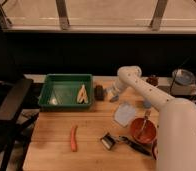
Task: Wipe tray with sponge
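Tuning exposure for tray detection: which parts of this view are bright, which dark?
Camera view: bright window on top, near-black wall beneath; the green tray and the gripper, just right of it over the table, sit in even, softer light.
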You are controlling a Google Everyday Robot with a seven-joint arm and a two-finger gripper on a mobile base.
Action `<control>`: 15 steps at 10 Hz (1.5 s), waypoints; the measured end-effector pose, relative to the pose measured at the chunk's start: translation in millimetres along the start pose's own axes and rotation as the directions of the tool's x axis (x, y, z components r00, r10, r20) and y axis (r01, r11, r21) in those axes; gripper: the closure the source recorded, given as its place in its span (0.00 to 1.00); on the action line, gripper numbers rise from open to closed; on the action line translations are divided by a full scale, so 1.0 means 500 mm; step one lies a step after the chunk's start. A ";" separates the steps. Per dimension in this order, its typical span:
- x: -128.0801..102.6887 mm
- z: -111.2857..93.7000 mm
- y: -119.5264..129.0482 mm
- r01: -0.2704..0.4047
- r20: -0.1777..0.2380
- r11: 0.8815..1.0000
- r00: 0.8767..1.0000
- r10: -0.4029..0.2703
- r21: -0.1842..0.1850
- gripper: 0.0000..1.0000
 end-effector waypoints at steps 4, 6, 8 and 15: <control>-0.040 -0.119 0.033 0.071 0.115 0.996 0.990 -0.077 0.053 1.00; -0.049 -0.148 0.046 0.102 0.133 0.993 0.985 -0.109 0.058 1.00; -0.054 -0.143 0.075 0.179 0.136 0.983 0.973 -0.184 0.050 1.00; -0.105 -0.090 0.376 0.610 0.100 0.783 0.793 -0.602 -0.123 1.00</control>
